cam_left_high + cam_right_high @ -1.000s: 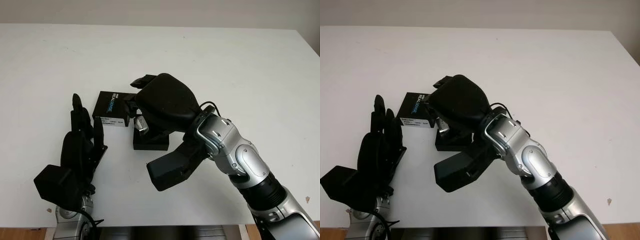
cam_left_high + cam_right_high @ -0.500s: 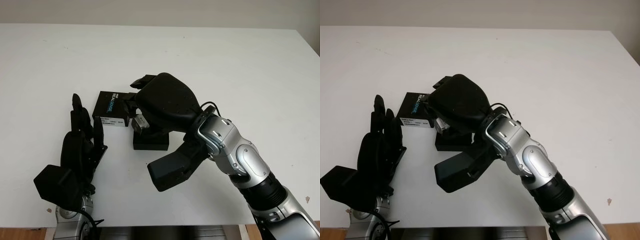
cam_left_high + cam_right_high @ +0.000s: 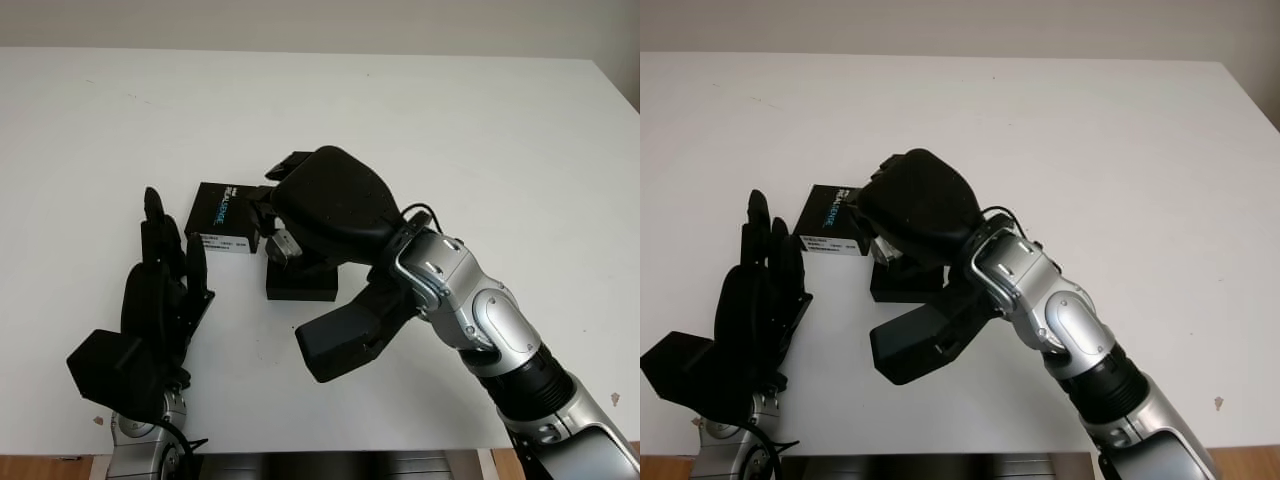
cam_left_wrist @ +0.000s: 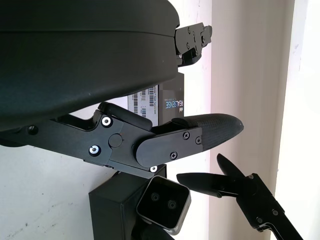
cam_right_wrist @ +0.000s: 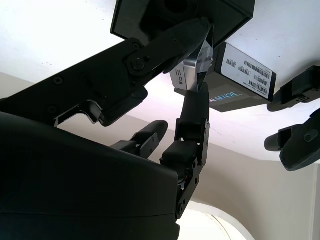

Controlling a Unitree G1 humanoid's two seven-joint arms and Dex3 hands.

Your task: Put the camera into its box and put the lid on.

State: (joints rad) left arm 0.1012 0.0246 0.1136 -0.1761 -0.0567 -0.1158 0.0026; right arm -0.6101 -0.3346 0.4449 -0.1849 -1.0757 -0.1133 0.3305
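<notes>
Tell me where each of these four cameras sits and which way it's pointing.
Left eye view: on the head, looking down at the table; both arms enter from below, right hand holding the camera over the black box, left hand open.
Right eye view: same scene, slightly offset.
Left wrist view: at the left wrist, facing the camera past the left hand.
Right wrist view: at the right wrist, facing the right hand pinching the camera.
Shared: camera, printed box.

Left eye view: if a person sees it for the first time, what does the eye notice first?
First the right hand, near the table's middle, holding a small silver camera just above the open black box. Behind it lies the black RealSense lid. The open left hand stands near the front edge, apart from both.
</notes>
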